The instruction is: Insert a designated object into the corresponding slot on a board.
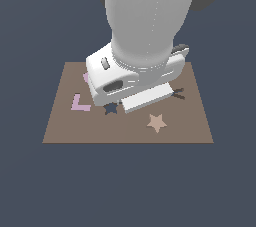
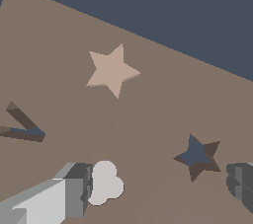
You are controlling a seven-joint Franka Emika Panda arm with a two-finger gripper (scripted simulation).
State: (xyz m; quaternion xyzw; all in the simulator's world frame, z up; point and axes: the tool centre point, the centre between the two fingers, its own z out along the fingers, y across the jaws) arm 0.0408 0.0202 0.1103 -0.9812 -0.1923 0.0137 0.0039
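The designated object, a flat tan star (image 1: 156,122) (image 2: 112,70), lies on the brown board (image 1: 65,131) (image 2: 59,35) near its front edge in the exterior view. The slot (image 1: 111,108) (image 2: 197,155) is a dark star-shaped cutout, partly hidden under my wrist in the exterior view. My gripper (image 2: 158,184) hovers low over the board and is open. The slot lies near one finger (image 2: 240,181). The tan star sits apart from both fingers, and nothing is held.
An off-white rounded piece (image 2: 105,182) lies right beside the other finger (image 2: 69,196). A dark V-shaped cutout (image 1: 178,92) (image 2: 22,127) and a pink L-shaped piece (image 1: 80,103) are also on the board. The arm (image 1: 145,16) hides the board's far middle.
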